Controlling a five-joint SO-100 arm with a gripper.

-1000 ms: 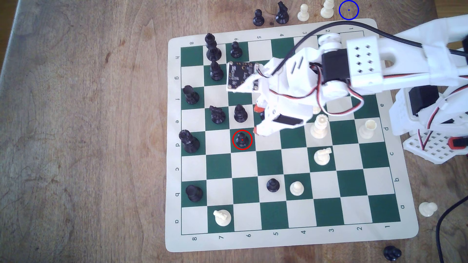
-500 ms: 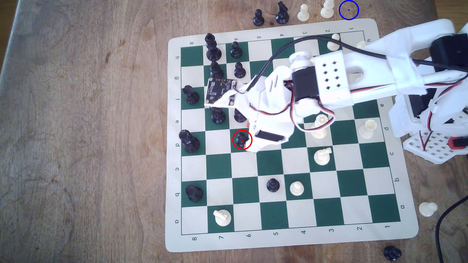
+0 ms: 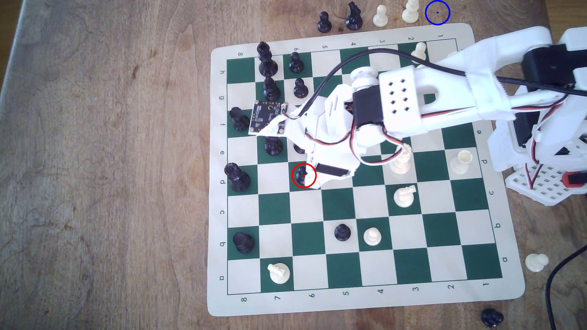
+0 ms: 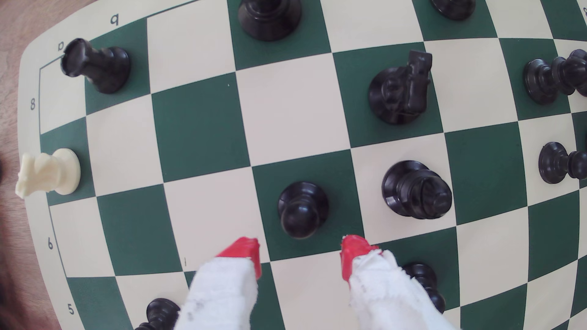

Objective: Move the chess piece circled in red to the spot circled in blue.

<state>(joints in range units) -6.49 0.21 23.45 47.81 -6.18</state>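
A brown wooden table (image 3: 95, 158) with swirling grain and darker knots takes up the whole scene. Soft, even daylight falls across it, and its pale edge (image 3: 14, 63) runs along the exterior view's left.

White 3D-printed arm (image 3: 444, 95) reaches in from the exterior view's right, stretched low, wrist pitched down. White pincer (image 4: 300, 254) with red-tipped fingers (image 4: 246, 249) parted wide, nothing between them; finger shafts wrapped in white tape. Red-black-white wires loop along the wrist.
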